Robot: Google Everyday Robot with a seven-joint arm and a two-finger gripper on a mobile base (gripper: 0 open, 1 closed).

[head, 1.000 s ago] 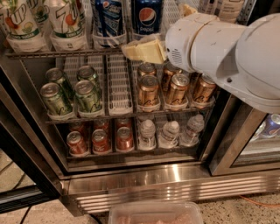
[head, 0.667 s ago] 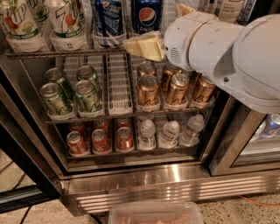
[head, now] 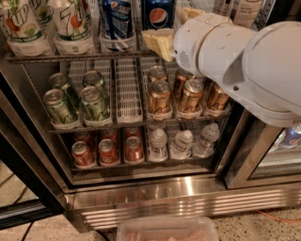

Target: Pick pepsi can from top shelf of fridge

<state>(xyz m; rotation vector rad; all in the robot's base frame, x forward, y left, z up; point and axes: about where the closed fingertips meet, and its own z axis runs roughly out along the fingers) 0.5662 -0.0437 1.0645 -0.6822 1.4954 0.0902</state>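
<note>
White arm reaching from right, end effector raised upper centre

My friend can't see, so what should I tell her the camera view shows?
A white robot arm's gripper, open, sits right beside the pepsi can on the top shelf of a fridge. Below are green cans and gold cans, then red cans and water bottles.

White arm; cream gripper at shelf
</note>
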